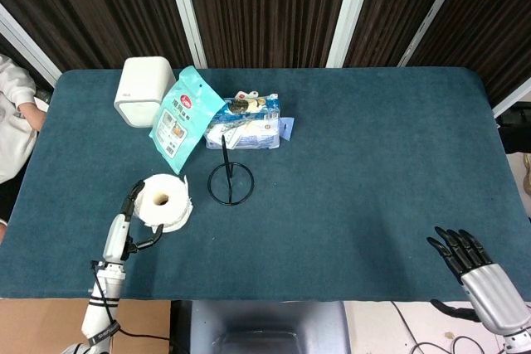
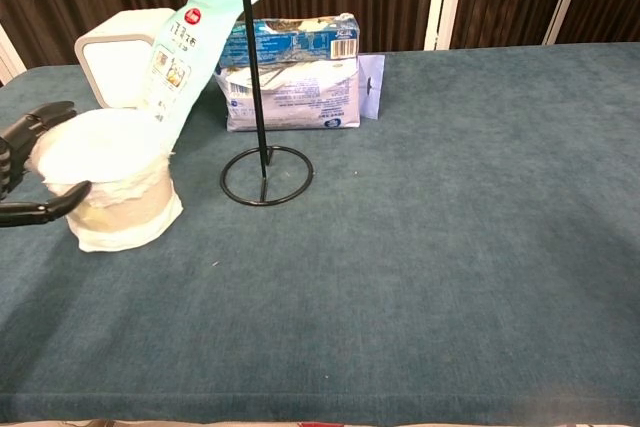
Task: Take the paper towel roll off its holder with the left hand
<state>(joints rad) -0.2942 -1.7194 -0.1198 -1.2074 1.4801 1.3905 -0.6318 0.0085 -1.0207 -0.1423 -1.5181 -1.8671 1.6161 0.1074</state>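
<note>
The white paper towel roll (image 1: 163, 202) (image 2: 112, 179) stands upright on the teal table, off the holder and to its left. My left hand (image 1: 131, 220) (image 2: 27, 165) wraps the roll's left side, dark fingers above and thumb below, still gripping it. The black wire holder (image 1: 230, 182) (image 2: 264, 175) stands bare, its thin pole rising from a ring base. My right hand (image 1: 474, 264) hangs at the table's near right edge with fingers spread and nothing in it; the chest view does not show it.
A white box (image 1: 142, 89) (image 2: 113, 63) stands at the back left. A teal packet (image 1: 184, 116) (image 2: 186, 45) leans just behind the roll. A blue and white tissue pack (image 1: 246, 124) (image 2: 291, 75) lies behind the holder.
</note>
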